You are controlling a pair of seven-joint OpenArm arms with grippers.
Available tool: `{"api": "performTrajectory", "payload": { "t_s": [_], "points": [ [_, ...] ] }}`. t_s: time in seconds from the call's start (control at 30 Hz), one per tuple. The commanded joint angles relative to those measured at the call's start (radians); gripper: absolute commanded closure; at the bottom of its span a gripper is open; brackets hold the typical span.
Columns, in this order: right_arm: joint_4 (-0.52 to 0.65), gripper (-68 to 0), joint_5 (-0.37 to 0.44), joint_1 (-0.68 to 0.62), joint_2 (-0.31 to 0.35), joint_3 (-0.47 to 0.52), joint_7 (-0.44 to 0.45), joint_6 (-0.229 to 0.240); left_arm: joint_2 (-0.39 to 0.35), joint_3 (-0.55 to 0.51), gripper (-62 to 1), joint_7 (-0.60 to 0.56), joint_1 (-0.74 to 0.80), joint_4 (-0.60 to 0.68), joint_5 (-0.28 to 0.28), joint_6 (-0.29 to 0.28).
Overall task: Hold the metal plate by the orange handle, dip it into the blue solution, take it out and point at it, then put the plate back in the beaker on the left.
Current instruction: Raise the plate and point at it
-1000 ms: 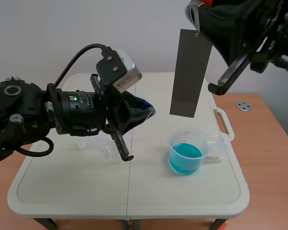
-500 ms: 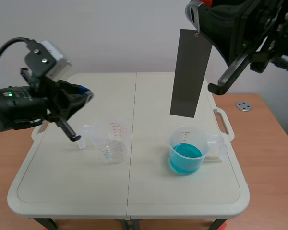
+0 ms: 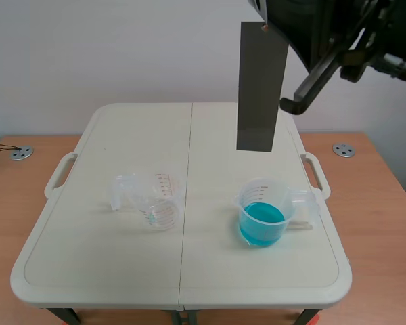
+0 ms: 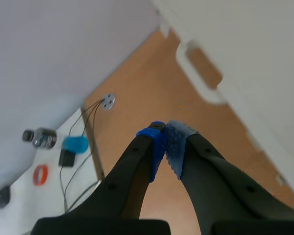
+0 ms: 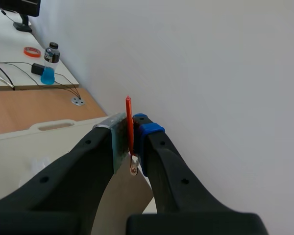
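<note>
Left arm has pulled right out of the scene view, and the metal plate (image 3: 260, 88) has drifted slightly toward the left. The left gripper (image 4: 166, 139) hangs off beside the table (image 3: 101, 264), fingers pressed together on nothing. The right gripper (image 5: 132, 134) pinches the orange handle (image 5: 129, 122), with the plate dangling high above the blue solution beaker (image 3: 262, 220). The dip and the pointing look done. What's left is the return to the empty beaker (image 3: 155, 203). Nothing stands between the two beakers, and the plate's bottom edge looks well above both rims.
</note>
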Motion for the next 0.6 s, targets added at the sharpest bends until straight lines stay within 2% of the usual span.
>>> {"api": "performTrajectory", "payload": {
  "t_s": [0.0, 0.1, 0.37, 0.47, 0.57],
  "points": [
    [0.003, -1.3, 0.014, 0.036, 0.010, -0.018, -0.002, 0.005, 0.011, -0.018, -2.7, -0.010, 0.035, -0.031, 0.000, 0.014],
    [-0.024, -1.3, 0.014, 0.075, 0.006, -0.052, -0.006, 0.005, 0.011, -0.048, -2.7, -0.017, 0.125, -0.094, 0.009, 0.016],
    [-0.138, -1.3, 0.015, 0.206, 0.001, -0.152, -0.009, 0.005, 0.030, -0.048, -2.7, -0.076, 0.307, -0.233, 0.011, 0.008],
    [-0.188, -1.3, 0.015, 0.259, -0.008, -0.190, -0.009, 0.005, 0.061, -0.048, -2.7, -0.081, 0.355, -0.259, 0.012, -0.020],
    [-0.238, -1.3, 0.015, 0.307, -0.021, -0.218, -0.009, 0.005, 0.101, -0.043, -2.7, -0.081, 0.390, -0.269, 0.048, -0.075]
  ]
}}
